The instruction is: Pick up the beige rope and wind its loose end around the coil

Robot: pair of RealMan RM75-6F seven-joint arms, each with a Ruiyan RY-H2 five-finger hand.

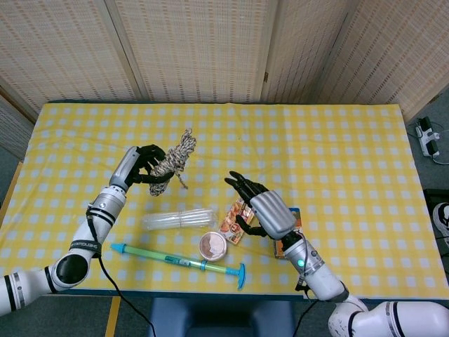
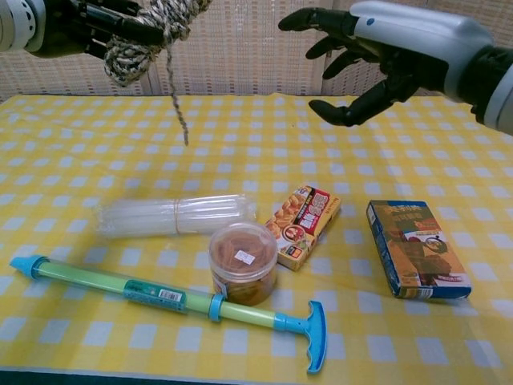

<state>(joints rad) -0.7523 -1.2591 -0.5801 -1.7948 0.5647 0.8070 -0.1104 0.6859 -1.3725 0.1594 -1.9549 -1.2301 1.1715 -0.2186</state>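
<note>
The beige rope coil (image 1: pixel 170 162) (image 2: pixel 143 30) is held up off the table by my left hand (image 1: pixel 143 166) (image 2: pixel 96 24), whose dark fingers wrap its lower part. A loose end (image 2: pixel 177 100) hangs free from the coil, dangling toward the table. My right hand (image 1: pixel 261 208) (image 2: pixel 377 58) hovers apart to the right, fingers spread, holding nothing.
On the yellow checked table (image 2: pixel 449 144) lie a clear plastic bundle (image 2: pixel 176 215), a round snack jar (image 2: pixel 243 263), a small red-orange box (image 2: pixel 301 224), a blue box (image 2: pixel 417 249) and a green and blue pump (image 2: pixel 172 298) along the front.
</note>
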